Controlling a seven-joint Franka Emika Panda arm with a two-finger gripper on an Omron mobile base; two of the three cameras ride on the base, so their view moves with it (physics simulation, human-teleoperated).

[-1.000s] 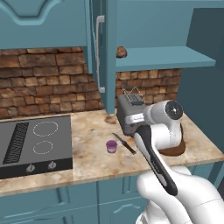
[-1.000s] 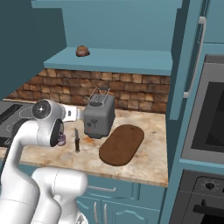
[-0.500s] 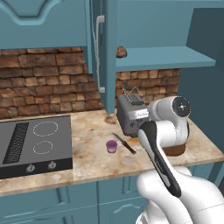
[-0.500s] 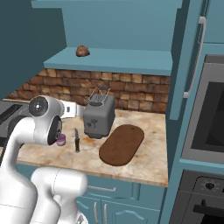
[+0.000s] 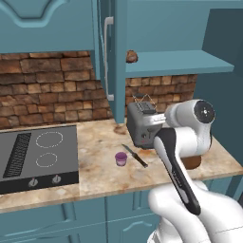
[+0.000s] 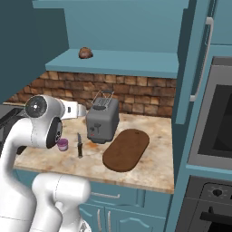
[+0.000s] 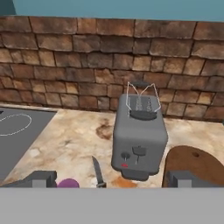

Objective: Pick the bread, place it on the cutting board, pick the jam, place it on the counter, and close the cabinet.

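Hovers low over the counter (image 5: pixel 95 178) with the gripper (image 7: pixel 113 180) spread wide and pinching nothing, facing the toaster (image 7: pixel 139 135) and the brick wall behind it. Leaves the bread (image 6: pixel 85 53) up on the open shelf of the cabinet (image 5: pixel 111 61), far back and well above the hand, with the cutting board (image 6: pixel 127 149) bare to the right of the toaster. Finds the jam (image 5: pixel 121 159) down on the counter already, near the front, just left of a knife (image 5: pixel 135 155). Risks a good deal on the climb to the shelf: could clip the toaster's raised wire rack if lifted straight ahead, or strike the shelf's front edge if brought up too close to it. Could also brush the open door on the left during a wide swing. Might roll the round bun deeper along the shelf with an off-centre pinch, or drop it short of the board on the way down. Would probably tip the jar or skid the knife if swept low across the near counter.
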